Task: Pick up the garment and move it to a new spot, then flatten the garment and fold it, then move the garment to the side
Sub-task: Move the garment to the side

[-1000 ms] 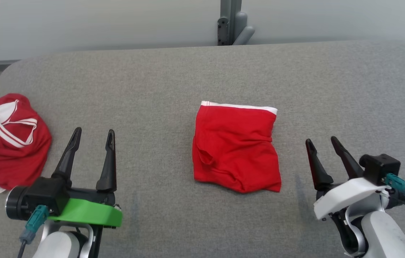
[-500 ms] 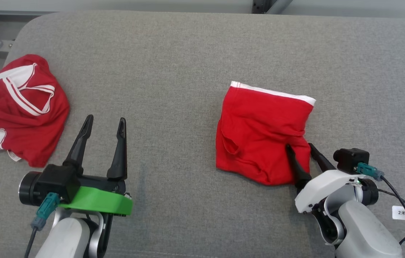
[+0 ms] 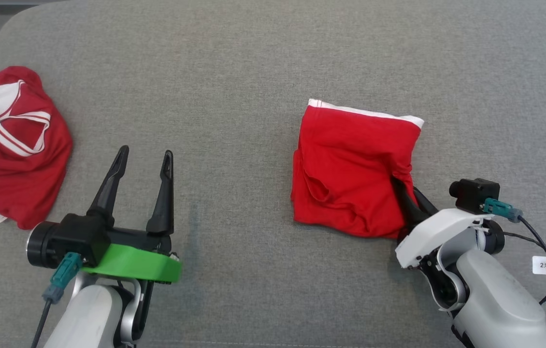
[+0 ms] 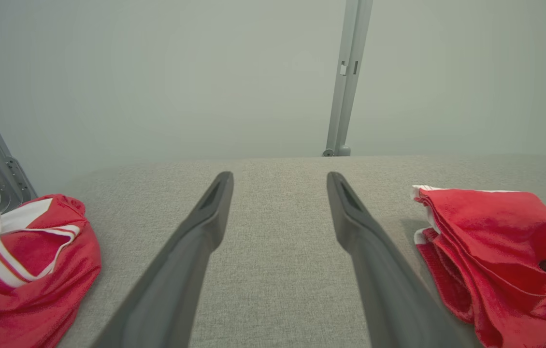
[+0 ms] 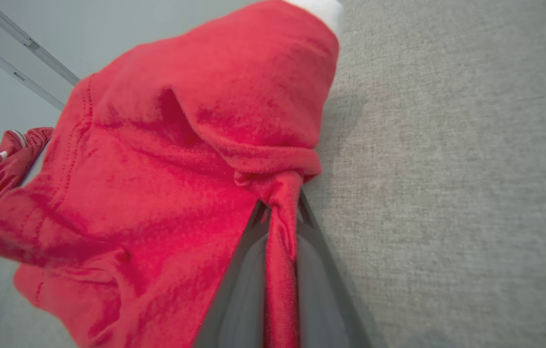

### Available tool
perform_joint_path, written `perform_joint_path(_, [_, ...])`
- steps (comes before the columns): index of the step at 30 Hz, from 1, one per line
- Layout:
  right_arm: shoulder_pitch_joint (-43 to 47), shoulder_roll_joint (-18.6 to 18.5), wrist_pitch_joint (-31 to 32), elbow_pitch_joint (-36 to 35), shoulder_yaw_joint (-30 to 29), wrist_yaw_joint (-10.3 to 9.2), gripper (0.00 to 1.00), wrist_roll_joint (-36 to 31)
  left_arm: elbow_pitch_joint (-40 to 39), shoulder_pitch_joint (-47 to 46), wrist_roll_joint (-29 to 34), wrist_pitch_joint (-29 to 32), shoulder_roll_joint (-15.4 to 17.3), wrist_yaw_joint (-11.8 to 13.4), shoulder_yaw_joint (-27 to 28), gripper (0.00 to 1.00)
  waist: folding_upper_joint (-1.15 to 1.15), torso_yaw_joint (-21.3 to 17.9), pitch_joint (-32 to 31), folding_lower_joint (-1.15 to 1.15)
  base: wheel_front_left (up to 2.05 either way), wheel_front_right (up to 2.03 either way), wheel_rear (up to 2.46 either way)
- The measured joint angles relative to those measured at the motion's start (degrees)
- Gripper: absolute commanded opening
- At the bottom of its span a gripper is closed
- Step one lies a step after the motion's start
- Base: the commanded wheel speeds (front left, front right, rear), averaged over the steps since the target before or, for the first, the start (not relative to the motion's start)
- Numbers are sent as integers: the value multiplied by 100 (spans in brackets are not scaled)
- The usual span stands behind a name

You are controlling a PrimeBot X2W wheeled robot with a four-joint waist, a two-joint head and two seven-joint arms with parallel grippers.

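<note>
The right gripper (image 5: pixel 280 227) is clenched on a pinch of red cloth. A thin pleat of the garment (image 3: pixel 350 164) runs down between its two dark fingers, and the fabric bunches into a knot-like gather at their tips. It has taken the edge nearest itself, probably because that is the only loose part it can reach without disturbing the rest.

Away from that pinch the garment spreads outward as a rough rectangle, lying on the grey padded table (image 3: pixel 234 72). Its white band (image 3: pixel 365 112) is on the side farthest from the fingers. It looks folded over already, so I'd guess this grip is for carrying it off to the side. One corner hold on layered cloth could let the fold slide open when it is lifted.

The left gripper (image 3: pixel 146 154) is well apart from the garment, with its jaws spread wide and nothing between them but bare table. It seems parked there to stay out of the way.

Beyond its outer finger, a second red-and-white garment (image 3: pixel 12 145) lies crumpled near the table's edge. It touches neither gripper.
</note>
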Motion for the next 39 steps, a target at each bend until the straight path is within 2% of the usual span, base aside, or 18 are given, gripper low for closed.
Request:
perform_joint_path(4, [30,-378,9,-305,294,0,0,-140,-102,-1,29,-3,69,3,42,100,0,-216,22,0,0,0,0])
perform_joint_path(12, [147,-965,75,-883,479,-1,0,-399,-522,-38,105,140,314,65,134,100,0,-888,134,0,0,0,0])
perform_joint_path(19, [-143,-1224,178,-1023,736,-1,0,-527,-968,-236,220,456,559,100,155,100,0,-1587,353,0,0,0,0])
perform_joint_path(24, [-635,-1346,100,-916,1054,-1,0,-503,-1260,-411,311,688,683,105,131,100,0,-1966,643,0,0,0,0])
perform_joint_path(27, [-1113,-1558,3,-730,1272,0,0,-615,-1454,-531,379,833,762,120,114,100,0,-2110,888,0,0,0,0])
perform_joint_path(31, [-1650,-2100,-163,-466,1423,0,0,-738,-1728,-698,506,1011,878,101,75,100,0,-2258,1238,0,0,0,0])
perform_joint_path(33, [-1762,-2247,-202,-401,1446,0,0,-801,-1792,-732,534,1032,900,97,64,100,0,-2290,1322,0,0,0,0])
perform_joint_path(39, [-2070,-3034,-364,92,1184,1,0,-929,-2037,-930,616,1211,978,36,-45,100,0,-2476,1738,0,0,0,0])
